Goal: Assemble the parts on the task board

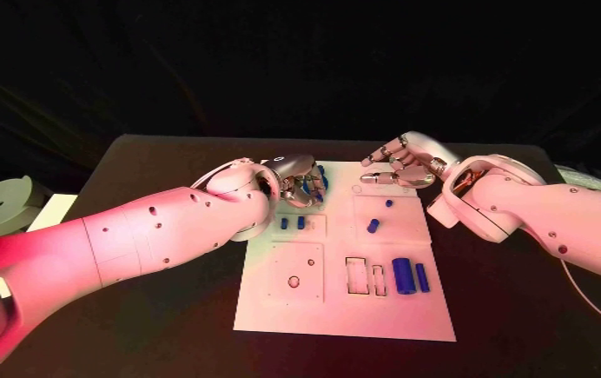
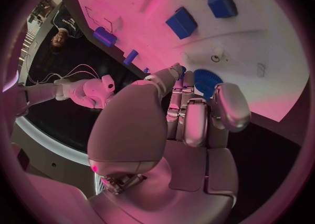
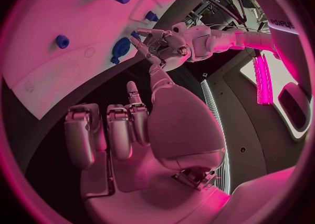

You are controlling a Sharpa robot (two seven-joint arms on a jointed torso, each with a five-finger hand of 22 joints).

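Observation:
The white task board (image 1: 338,308) lies in the middle of the table. My left hand (image 1: 298,182) is low over its far left corner, fingertips (image 2: 178,77) and thumb pinching a small blue part at the edge of a round blue disc (image 2: 209,82) that lies flat on the board. From the right wrist, that disc (image 3: 121,48) sits just under the left hand's pinched fingers. My right hand (image 1: 403,165) hovers at the board's far right corner, fingers half bent and apart, holding nothing. A thick blue cylinder (image 1: 403,275) and a thin one (image 1: 424,277) lie near right.
Two small blue blocks (image 1: 284,222) stand in a left recess, and two more small parts (image 1: 373,226) in the middle right field. Empty slots (image 1: 357,274) and a square plate with holes (image 1: 294,272) take up the near half. Black table surrounds the board.

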